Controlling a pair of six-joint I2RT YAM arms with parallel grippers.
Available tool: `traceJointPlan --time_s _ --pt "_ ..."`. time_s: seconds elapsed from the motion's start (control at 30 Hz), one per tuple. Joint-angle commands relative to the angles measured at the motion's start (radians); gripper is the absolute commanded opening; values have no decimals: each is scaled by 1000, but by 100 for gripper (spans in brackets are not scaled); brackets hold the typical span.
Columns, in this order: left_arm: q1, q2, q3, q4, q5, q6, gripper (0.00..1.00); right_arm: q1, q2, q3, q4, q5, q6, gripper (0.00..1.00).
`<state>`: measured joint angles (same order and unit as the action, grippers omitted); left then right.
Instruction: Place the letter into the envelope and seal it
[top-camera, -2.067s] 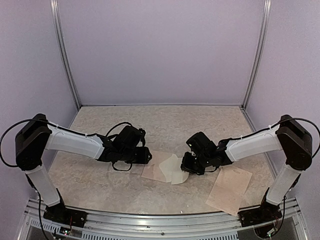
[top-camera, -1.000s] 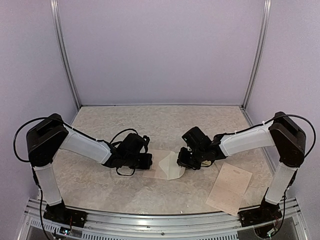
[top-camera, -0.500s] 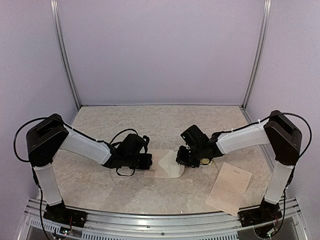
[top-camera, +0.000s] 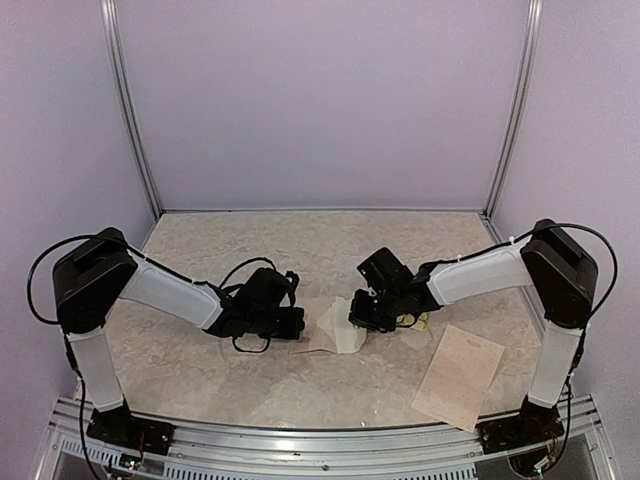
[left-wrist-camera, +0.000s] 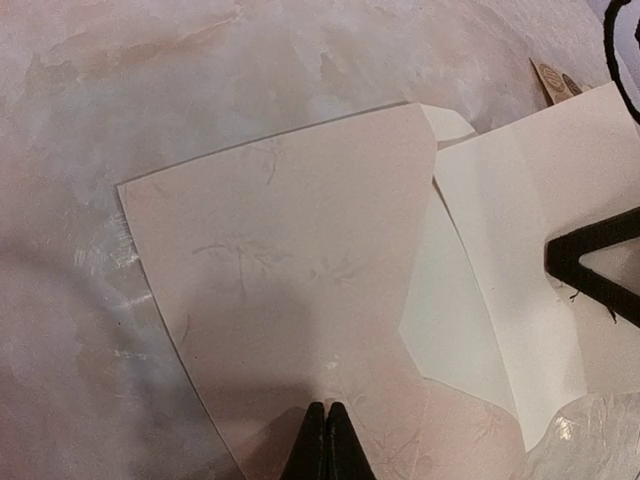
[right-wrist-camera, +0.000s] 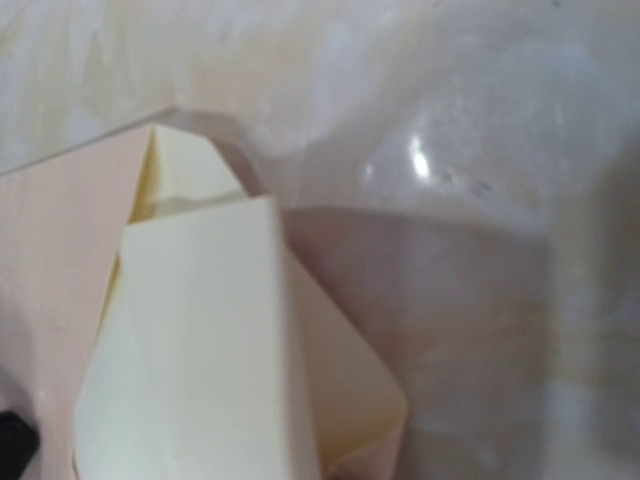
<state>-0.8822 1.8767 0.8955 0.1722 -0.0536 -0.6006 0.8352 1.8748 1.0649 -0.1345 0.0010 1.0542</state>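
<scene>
The envelope (top-camera: 312, 341) is laid flat at the middle of the surface (top-camera: 250, 260), held down at its edge by the left pincer (left-wrist-camera: 325, 440), whose tips are pressed together. The folded letter (left-wrist-camera: 500, 300) is lying on top of the open flap, with the right pincer (top-camera: 357, 318) closed at it; a true grip cannot be confirmed. Were the envelope dragged from under that single contact, the letter could be buckled or skewed at the mouth.
</scene>
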Motion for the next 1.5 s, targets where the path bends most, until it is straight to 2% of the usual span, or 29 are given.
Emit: traceJointPlan --time_s 0.0,0.17,0.53,0.7,0.93,1.2,1.47 --pt "5 21 -36 -100 -38 -1 0 -8 -39 -9 -17 1 4 0" --pt "3 11 -44 -94 -36 3 0 -28 -109 -44 -5 1 18 0" --pt "-3 6 -35 -98 -36 0 0 -34 -229 3 -102 52 -11 0" --pt "-6 4 -34 -99 -35 -8 0 -34 -281 16 -91 39 -34 0" --pt "-9 4 -30 -99 -35 -11 0 -6 -209 126 -122 1 -84 0" --pt "-11 4 -31 -100 -35 -13 0 -7 -84 168 -150 -62 -103 0" --pt "-11 8 -30 -100 -32 -11 0 -36 -15 164 -185 -62 -126 0"
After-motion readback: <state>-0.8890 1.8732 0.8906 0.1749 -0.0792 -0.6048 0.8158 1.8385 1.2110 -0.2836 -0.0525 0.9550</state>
